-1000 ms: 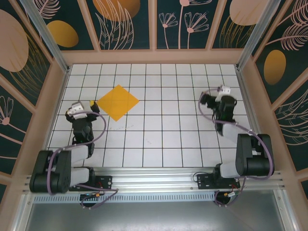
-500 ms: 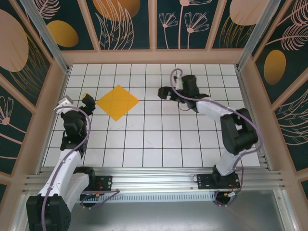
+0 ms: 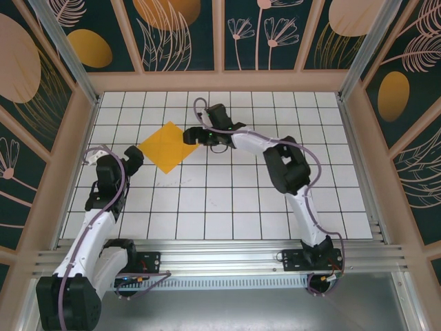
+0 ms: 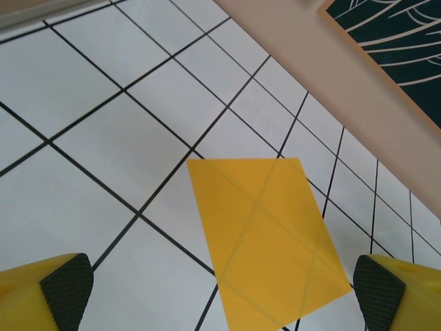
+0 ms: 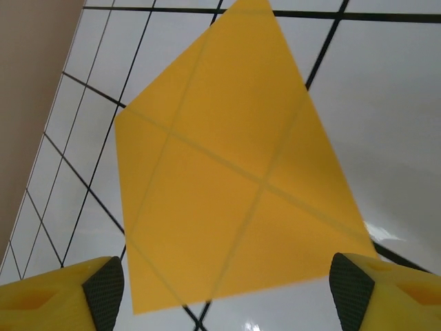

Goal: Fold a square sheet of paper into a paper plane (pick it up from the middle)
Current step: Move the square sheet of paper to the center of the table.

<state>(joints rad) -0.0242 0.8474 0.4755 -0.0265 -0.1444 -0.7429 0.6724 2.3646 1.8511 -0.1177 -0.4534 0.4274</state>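
Top external: thin orange-yellow square sheet of paper (image 3: 169, 147) lay flat

It rested diamond-wise on the white grid-tiled surface (image 3: 234, 200), left of centre. The left end effector (image 3: 132, 158) hung released just beside its near-left edge. The right end effector (image 3: 193, 136) was spread wide at its right corner, grasping nothing.

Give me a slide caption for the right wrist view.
Open right gripper above the flat square sheet of paper on the white grid table.
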